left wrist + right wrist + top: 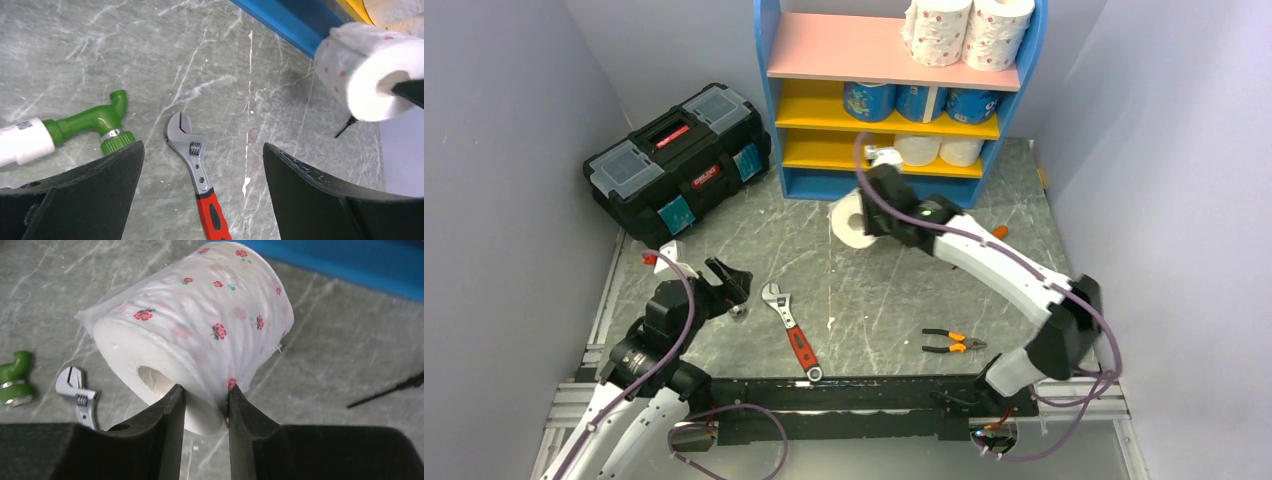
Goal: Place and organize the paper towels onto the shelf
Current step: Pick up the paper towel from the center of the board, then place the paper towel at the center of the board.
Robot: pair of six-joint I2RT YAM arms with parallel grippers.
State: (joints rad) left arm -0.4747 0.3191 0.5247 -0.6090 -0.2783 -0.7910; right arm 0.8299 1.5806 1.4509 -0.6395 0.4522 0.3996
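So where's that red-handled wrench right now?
In the top view the wrench lies on the grey table, left of centre, just right of the left gripper and well left of the orange pliers.

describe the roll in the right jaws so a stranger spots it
Find the blue shelf at the table's far side. Before its base, the right arm's jaws clamp a white roll with red flower print. It alone is off the shelf boards.
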